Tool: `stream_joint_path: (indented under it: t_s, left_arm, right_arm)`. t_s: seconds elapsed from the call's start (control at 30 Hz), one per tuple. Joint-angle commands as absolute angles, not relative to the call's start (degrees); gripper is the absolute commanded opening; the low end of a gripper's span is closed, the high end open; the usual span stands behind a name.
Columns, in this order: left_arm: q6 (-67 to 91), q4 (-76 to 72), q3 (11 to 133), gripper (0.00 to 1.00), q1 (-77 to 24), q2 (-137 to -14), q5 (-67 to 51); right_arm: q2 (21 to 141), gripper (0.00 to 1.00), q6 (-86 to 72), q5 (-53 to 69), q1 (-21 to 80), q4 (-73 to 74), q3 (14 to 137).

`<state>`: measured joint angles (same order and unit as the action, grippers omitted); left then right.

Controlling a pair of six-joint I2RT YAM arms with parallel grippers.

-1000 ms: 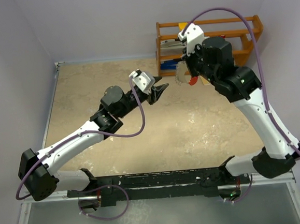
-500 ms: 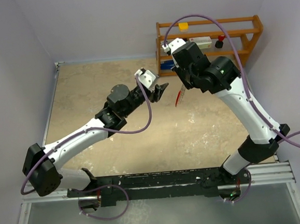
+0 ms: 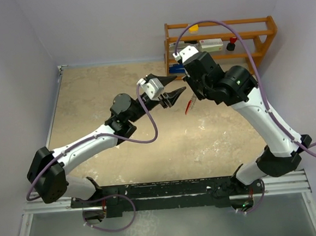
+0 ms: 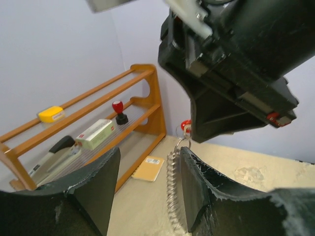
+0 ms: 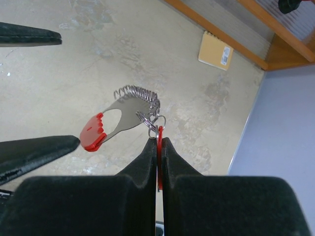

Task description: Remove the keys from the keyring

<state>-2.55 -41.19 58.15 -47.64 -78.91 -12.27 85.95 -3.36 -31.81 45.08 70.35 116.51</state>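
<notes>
My right gripper [image 5: 158,140] is shut on the thin red head of the key [image 5: 159,153], held above the table. Small silvery rings [image 5: 153,121] link the key to the keyring [image 5: 107,125], a silvery crescent fob with a red end and a coiled wire [image 5: 138,93]. In the top view the keyring [image 3: 188,103] hangs below the right gripper [image 3: 193,95]. My left gripper [image 4: 150,164] is open, its fingertips short of the hanging coil [image 4: 172,183], which lies close to the right-hand finger [image 4: 199,184]. The left gripper [image 3: 176,89] sits just left of the right one.
A wooden shelf rack [image 3: 261,33] stands against the back wall at the right. It holds a yellow block [image 3: 193,27], a white box [image 3: 211,44] and a dark red-topped knob [image 3: 232,44]. A tan card [image 5: 215,50] lies on the table by the rack.
The right arm swung left and down from the rack with the keyring hanging. The left gripper opened wider and moved right, so its fingers now point at the hanging coil.
</notes>
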Motion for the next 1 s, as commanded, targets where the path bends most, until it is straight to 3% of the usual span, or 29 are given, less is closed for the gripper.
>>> stream_joint_path:
  t_s: [0.0,0.97]
  left_arm:
    - [-1.0,-48.9,57.8,0.50,-47.5,-80.4,-16.4]
    - [-4.5,-52.8,58.7,0.51,-50.1,-87.7,-12.0]
  right_arm:
    - [84.4,0.00,-4.4,-32.6,45.8,68.1,115.7]
    - [85.1,0.00,-4.6,-32.8,46.8,67.3,115.5]
